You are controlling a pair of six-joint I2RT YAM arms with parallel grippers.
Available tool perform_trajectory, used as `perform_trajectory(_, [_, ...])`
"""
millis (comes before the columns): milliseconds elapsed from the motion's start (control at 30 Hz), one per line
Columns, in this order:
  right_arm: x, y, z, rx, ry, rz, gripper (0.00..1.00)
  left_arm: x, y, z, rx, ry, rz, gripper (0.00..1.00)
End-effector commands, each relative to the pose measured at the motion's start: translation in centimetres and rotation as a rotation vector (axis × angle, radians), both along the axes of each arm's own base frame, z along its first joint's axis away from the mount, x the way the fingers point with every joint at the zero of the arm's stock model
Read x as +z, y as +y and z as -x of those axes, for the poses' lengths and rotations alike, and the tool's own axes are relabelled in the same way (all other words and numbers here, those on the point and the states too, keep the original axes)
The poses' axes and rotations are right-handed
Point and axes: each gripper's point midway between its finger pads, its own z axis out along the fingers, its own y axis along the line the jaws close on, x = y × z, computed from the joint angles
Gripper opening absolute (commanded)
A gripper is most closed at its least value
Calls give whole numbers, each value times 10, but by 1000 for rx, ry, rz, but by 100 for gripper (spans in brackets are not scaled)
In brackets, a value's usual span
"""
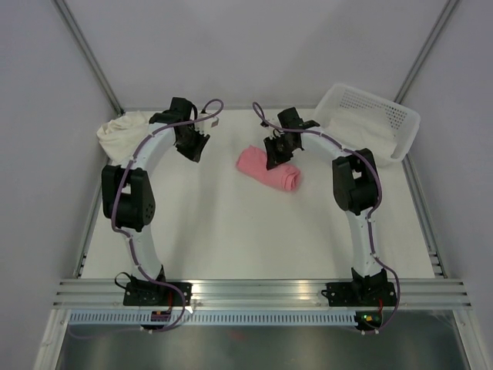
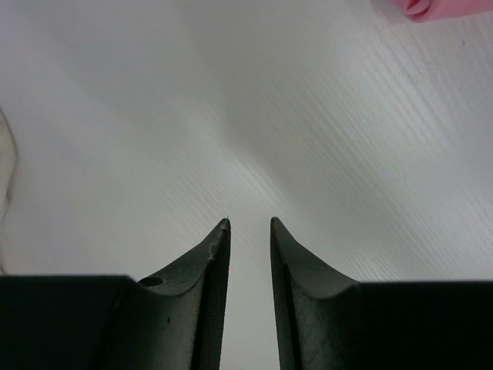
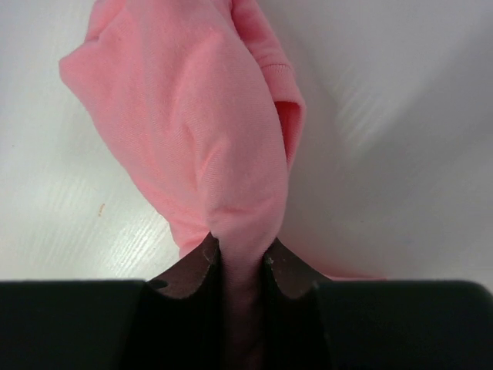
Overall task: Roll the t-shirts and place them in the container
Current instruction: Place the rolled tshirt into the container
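At the far-left corner of the bench (image 1: 231, 231) lies the cream shirt (image 1: 119, 132). It is a loose heap and not rolled. The left claw (image 2: 249, 225) hangs just to the right of it, over bare bench. Its two fingers stand a narrow gap apart and there is nothing between them. In the left wrist view the cream cloth shows only as a strip at the left edge, so the claw points away from this shirt, toward the middle of the bench.

Further right, near the middle of the bench, is the pink shirt (image 1: 258, 166). It looks already like a short thick roll. Its long axis runs from far-left to near-right. The right claw (image 3: 239, 245) comes on it from the far side and grips a fold of the pink cloth. In the right wrist view the roll stretches away from the fingertips.

At the far-right corner stands the basket (image 1: 400, 116), well apart from both claws.

I judge that the pink shirt is nearly finished, and that the next work is the cream one. It lies to the left of the left claw and well apart from the right arm. So the left arm is the nearer one, and it must turn left toward the corner before it can take the cloth.
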Motion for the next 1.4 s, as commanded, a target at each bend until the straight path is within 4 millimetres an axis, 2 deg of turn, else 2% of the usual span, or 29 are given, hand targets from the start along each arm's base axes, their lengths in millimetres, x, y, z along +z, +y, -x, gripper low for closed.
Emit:
perform_trajectory(0, [47, -17, -18, 33, -158, 63, 0, 15, 7, 2, 1, -40, -12, 33])
perform_trajectory(133, [64, -24, -21, 60, -218, 89, 0, 16, 6, 2, 2, -41, -1, 33])
perform_trajectory(300, [71, -30, -21, 62, -225, 57, 0, 15, 9, 1, 0, -46, -19, 33])
perform_trajectory(467, [87, -50, -31, 27, -312, 121, 0, 13, 7, 2, 2, -39, -12, 33])
perform_trajectory(567, [95, -57, -33, 85, -395, 165, 0, 11, 7, 3, 2, -31, -10, 33])
perform_trajectory(600, [86, -63, -29, 98, -396, 194, 0, 10, 7, 3, 2, -30, -12, 33])
perform_trajectory(733, [101, -72, -33, 152, -519, 250, 0, 10, 9, 2, 5, -32, -22, 33])
perform_trajectory(1033, [117, -83, -46, 185, -615, 317, 0, 8, 11, 2, 3, -31, -29, 33])
perform_trajectory(1133, [138, -89, -54, 182, -695, 344, 0, 7, 11, 2, 2, -32, -30, 33])
perform_trajectory(1300, [193, -95, -71, 187, -893, 315, 0, 7, 11, 2, 1, -30, -29, 33])
perform_trajectory(1367, [205, -104, -78, 181, -935, 330, 0, 7, 11, 2, 2, -32, -31, 33])
